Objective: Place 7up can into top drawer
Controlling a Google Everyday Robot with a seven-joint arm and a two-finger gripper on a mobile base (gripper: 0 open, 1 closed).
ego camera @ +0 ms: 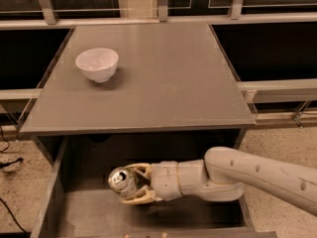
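Grey tabletop carries a bowl at ten o'clock, and at six o'clock, over the open drawer, the gripper has its jaws clamped on the can.

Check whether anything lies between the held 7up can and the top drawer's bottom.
Nothing visible does. The gripper is shut on the 7up can, held sideways inside the open top drawer, whose grey bottom shows bare below it. The white bowl sits up on the tabletop, well apart.
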